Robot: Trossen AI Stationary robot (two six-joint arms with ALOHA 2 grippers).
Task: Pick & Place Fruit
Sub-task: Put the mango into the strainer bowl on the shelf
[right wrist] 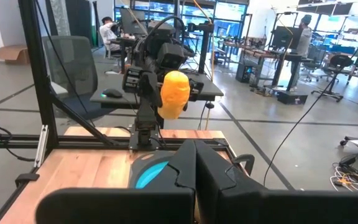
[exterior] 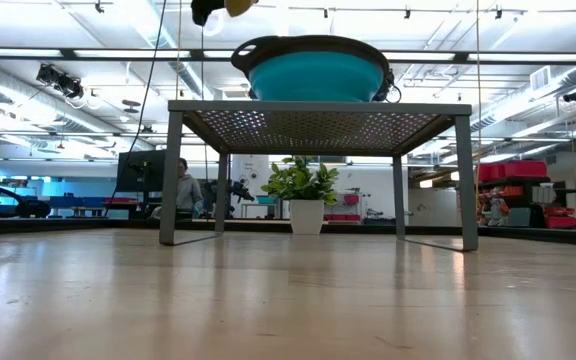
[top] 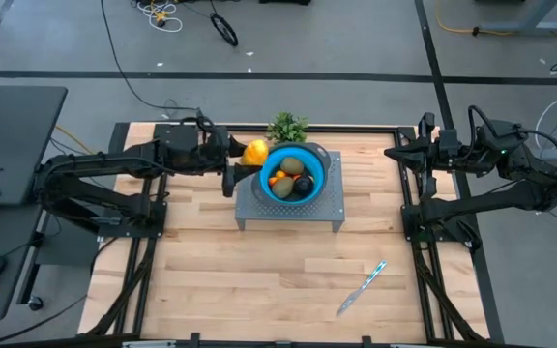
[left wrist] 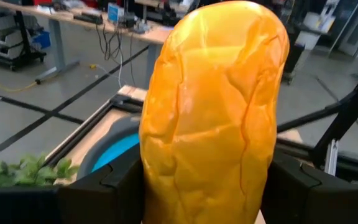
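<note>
My left gripper (top: 244,160) hangs over the left rim of a blue bowl (top: 309,159), shut on the larger yellow-orange oblong fruit (top: 254,151). The bowl stands on a perforated metal stand (top: 259,205). Inside it lie tiny orange pieces (top: 277,180), two olive-brown ovals (top: 291,166) and a near-black round one (top: 304,186). In the low view the bowl (exterior: 313,72) sits on the stand (exterior: 318,125), with the fruit (exterior: 239,6) at the top edge. My right gripper (right wrist: 195,171) is shut and waits at the table's right side. My left gripper pinches the yellow-orange fruit between its two fingers, low on the fruit's two long sides (left wrist: 160,186), one finger (left wrist: 114,183) on each side. The fruit is lifted clear above the bowl's left rim and stands upright, crosswise to the fingers' length.
A green leafy sprig (top: 286,127) stands behind the bowl at the far edge. A silver knife with a light-blue handle (top: 362,288) lies on the wood near the right front. Bare wood stretches in front of the stand (top: 259,280).
</note>
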